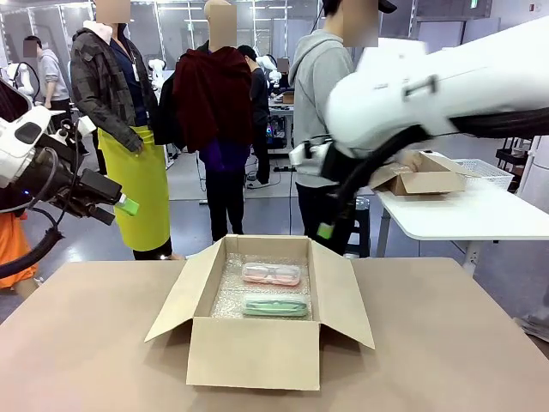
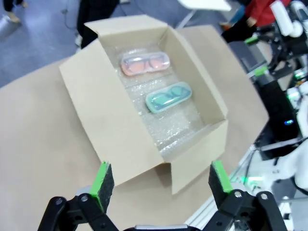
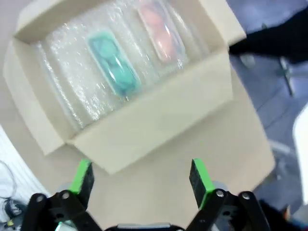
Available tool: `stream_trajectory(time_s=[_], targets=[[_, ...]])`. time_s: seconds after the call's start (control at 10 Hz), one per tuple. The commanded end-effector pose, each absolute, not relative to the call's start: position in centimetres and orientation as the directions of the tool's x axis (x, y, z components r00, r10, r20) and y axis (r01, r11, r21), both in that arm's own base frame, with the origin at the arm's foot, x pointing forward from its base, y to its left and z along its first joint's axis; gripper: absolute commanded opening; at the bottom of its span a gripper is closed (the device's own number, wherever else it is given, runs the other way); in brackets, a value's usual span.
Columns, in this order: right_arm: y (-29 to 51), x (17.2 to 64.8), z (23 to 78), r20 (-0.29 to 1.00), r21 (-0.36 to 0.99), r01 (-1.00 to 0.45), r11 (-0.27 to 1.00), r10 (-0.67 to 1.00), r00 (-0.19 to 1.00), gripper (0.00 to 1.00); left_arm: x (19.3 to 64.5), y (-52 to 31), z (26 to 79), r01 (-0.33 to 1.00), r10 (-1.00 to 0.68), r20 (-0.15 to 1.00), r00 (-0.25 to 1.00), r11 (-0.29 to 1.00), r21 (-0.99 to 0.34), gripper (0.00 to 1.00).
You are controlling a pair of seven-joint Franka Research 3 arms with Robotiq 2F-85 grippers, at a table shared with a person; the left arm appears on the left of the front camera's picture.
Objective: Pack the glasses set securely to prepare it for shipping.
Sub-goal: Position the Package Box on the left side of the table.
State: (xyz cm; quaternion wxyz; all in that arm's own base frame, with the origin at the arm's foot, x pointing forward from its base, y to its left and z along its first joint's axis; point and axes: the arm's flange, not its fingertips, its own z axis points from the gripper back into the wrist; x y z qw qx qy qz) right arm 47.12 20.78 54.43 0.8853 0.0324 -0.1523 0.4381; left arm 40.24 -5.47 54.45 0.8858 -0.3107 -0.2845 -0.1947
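Front view: the left gripper (image 1: 118, 206) hangs raised with its fingers apart and empty, the box (image 1: 253, 352) lower and off toward where its fingertips point. Inside, the pink case (image 1: 271, 274) and green case (image 1: 274, 305) lie side by side on bubble wrap (image 1: 225, 296), which likely cushions them for shipping. The flaps stand open, so closing is not yet done. The right arm (image 1: 412, 94) is blurred above the box.

Left wrist view: the fingers are spread wide and hold nothing. The box lies ahead of them, with the green case nearer the fingertips and the pink one beyond.

Right wrist view: the right gripper (image 3: 139, 178) is also spread and empty. It is just outside a box wall, with both cases lying beyond that wall; it is moving quickly, high over the table.
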Motion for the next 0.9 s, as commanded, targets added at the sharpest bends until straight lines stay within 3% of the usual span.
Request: stream_trajectory(time_s=[0.0,0.2,0.5,0.6,0.7,0.8], targets=[[16.5,41.9,52.6,0.384,-0.054,-0.656,0.753,0.622,0.682,1.0,41.9,-4.9,53.0,0.531,-0.145,0.604,0.784,0.661,-0.53,1.0],[11.1,38.4,52.8,0.433,-0.019,-0.526,0.85,0.481,0.762,1.0,43.2,-5.1,50.5,0.517,-0.172,0.545,0.82,0.629,-0.58,1.0],[7.2,35.4,52.0,0.537,0.038,-0.463,0.885,0.373,0.757,1.0,44.7,-5.2,47.3,0.44,-0.138,0.455,0.88,0.6,-0.669,1.0],[6.5,35.5,51.3,0.57,0.022,-0.477,0.878,0.382,0.728,1.0,44.9,-5.4,47.4,0.46,-0.136,0.481,0.866,0.592,-0.662,1.0],[6.5,36.2,52.8,0.491,0.021,-0.484,0.875,0.413,0.767,1.0,43.8,-5.3,47.1,0.441,-0.124,0.472,0.873,0.615,-0.654,1.0],[6.5,36.2,52.8,0.491,0.021,-0.484,0.875,0.413,0.767,1.0,43.8,-5.3,47.1,0.441,-0.124,0.472,0.873,0.615,-0.654,1.0]])
